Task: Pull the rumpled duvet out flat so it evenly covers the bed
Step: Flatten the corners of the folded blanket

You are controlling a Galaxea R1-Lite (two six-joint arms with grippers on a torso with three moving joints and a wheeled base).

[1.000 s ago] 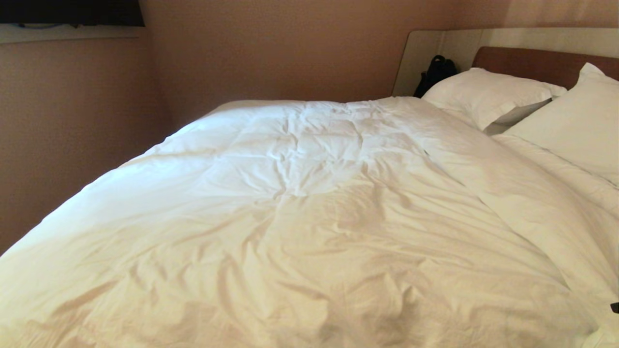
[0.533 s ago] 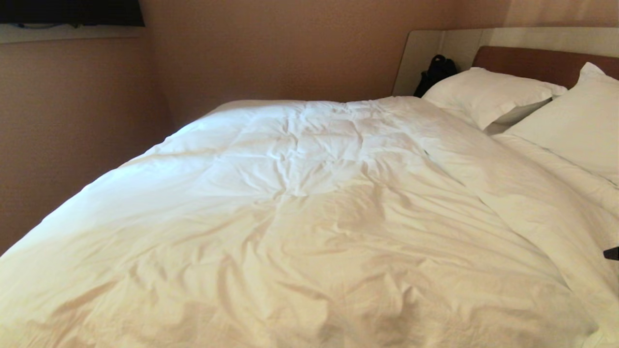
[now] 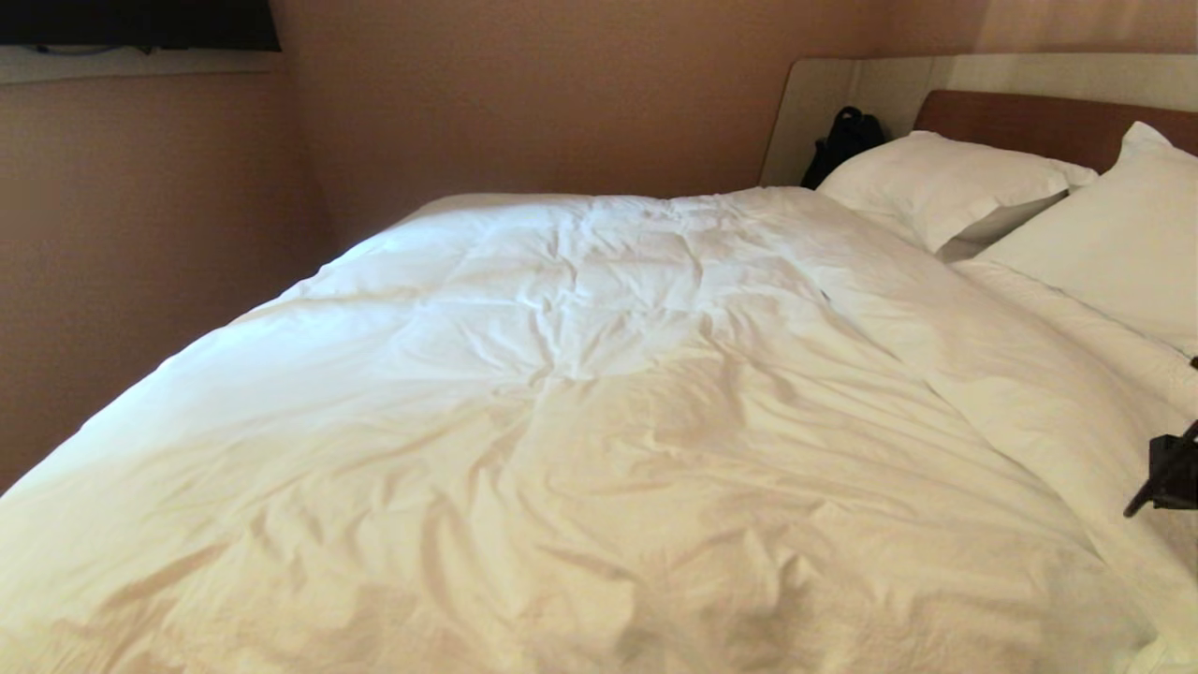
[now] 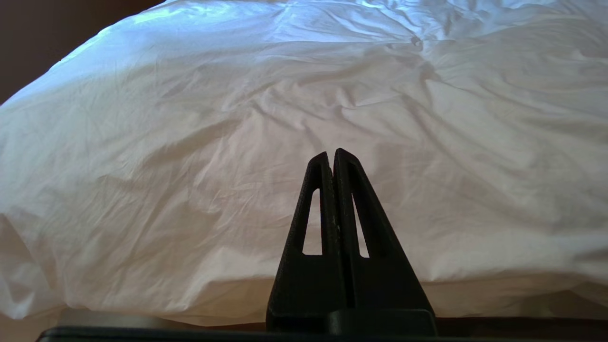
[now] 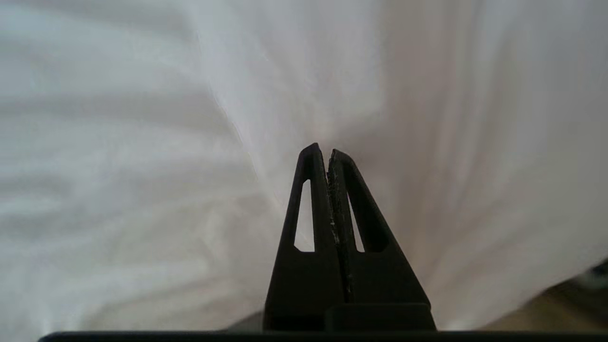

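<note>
Duvet: puffy white quilted cotton duvet (image 3: 580, 412) rumpled across the bed (image 3: 1048, 126), skewed toward 9 o'clock.
Right tool (image 5: 327, 151): at 4 o'clock, pinched together, gripping nothing visible.
Left tool (image 4: 331, 156): closed, parked.
Risk: pulling empty-handed leaves the wrinkles.

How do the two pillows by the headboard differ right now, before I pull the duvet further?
The far pillow shows whole and lies fairly flat; the near pillow runs off the head view's right edge. The far pillow sits beside a black bag; the near pillow does not. The duvet reaches the far pillow's front edge, while a white band lies between duvet and near pillow. Both are plain white.
</note>
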